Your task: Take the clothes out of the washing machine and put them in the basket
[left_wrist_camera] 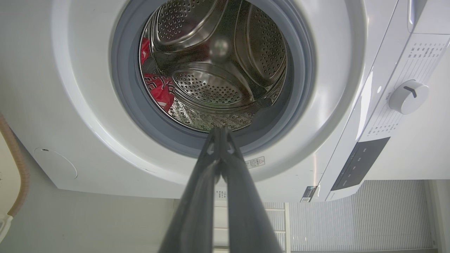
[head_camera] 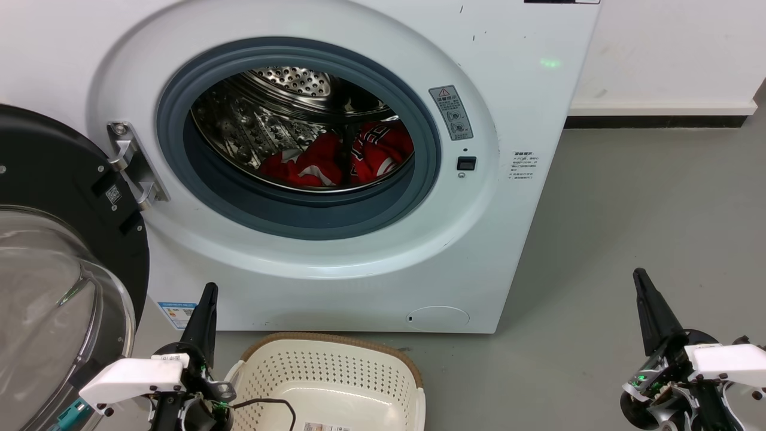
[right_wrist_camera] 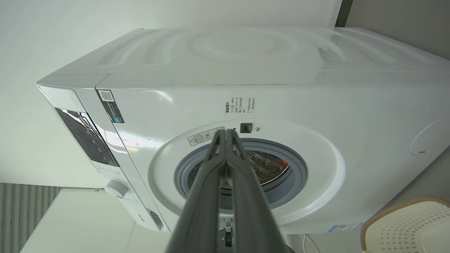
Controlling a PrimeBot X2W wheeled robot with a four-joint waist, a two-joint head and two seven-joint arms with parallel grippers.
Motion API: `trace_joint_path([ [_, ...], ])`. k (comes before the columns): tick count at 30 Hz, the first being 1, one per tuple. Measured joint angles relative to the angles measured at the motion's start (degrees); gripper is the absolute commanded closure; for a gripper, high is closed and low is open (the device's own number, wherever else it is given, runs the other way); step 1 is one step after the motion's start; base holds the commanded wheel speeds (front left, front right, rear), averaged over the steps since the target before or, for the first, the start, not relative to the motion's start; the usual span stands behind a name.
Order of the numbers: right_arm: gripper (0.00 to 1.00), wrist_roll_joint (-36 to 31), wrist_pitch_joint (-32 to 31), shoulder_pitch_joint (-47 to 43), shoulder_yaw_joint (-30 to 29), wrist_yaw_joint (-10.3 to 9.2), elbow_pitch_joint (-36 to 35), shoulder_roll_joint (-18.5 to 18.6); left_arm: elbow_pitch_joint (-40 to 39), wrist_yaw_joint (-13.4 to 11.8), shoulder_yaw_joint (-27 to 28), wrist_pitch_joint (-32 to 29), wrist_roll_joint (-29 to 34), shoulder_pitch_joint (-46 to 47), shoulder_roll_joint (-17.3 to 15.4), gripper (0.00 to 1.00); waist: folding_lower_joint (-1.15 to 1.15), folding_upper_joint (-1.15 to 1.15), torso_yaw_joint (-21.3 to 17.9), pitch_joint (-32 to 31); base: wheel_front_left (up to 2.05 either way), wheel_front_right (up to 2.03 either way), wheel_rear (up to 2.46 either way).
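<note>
Here is the large white front-loading washing machine point(head_camera: 335, 269), standing on the grey floor point(head_camera: 628, 209) with its black-framed glass door point(head_camera: 54, 197) hanging wide open out to the left on a metal hinge point(head_camera: 134, 164). The round grey-rimmed porthole point(head_camera: 197, 173) is facing us, and the shiny perforated steel drum point(head_camera: 293, 81) is gleaming inside it.

The bright red soft fabric clothes with white stripes and lettering point(head_camera: 335, 160) are lying bunched in the bottom of that drum, leaning toward its right side. The left wrist camera is catching a red fold point(left_wrist_camera: 160, 89) against the drum wall too, and the right wrist camera is showing a sliver of red point(right_wrist_camera: 284, 164) just inside the grey rim.

The cream-white perforated plastic basket with the brown woven-look rim point(head_camera: 335, 344) is sitting on the floor just in front of the machine, below the porthole and on the near side.

The left fingers point(head_camera: 203, 323) are pointing up just beside the basket's left edge, pressed together and gripping nothing, well short of the porthole. A thin black cable point(head_camera: 269, 402) is trailing from that wrist across the basket.

Over on the right, the right fingers point(head_camera: 655, 317) are rising above the bare floor, well apart from the machine, also closed tip to tip and carrying nothing.
</note>
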State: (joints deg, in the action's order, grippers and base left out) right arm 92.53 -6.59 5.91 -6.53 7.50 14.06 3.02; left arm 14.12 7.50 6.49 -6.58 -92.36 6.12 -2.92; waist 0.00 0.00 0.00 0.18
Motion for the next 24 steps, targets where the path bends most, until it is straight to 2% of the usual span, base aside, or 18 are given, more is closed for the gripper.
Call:
trace_joint_path([
  [24, 1.0, 0.0, 0.0, 0.0, 0.0, 0.0, 0.0, 0.0, 0.0, 0.0, 0.0, 0.0, 0.0, 0.0, 0.0, 1.0, 0.0, 0.0, 0.0, 0.0, 0.0, 0.0, 0.0],
])
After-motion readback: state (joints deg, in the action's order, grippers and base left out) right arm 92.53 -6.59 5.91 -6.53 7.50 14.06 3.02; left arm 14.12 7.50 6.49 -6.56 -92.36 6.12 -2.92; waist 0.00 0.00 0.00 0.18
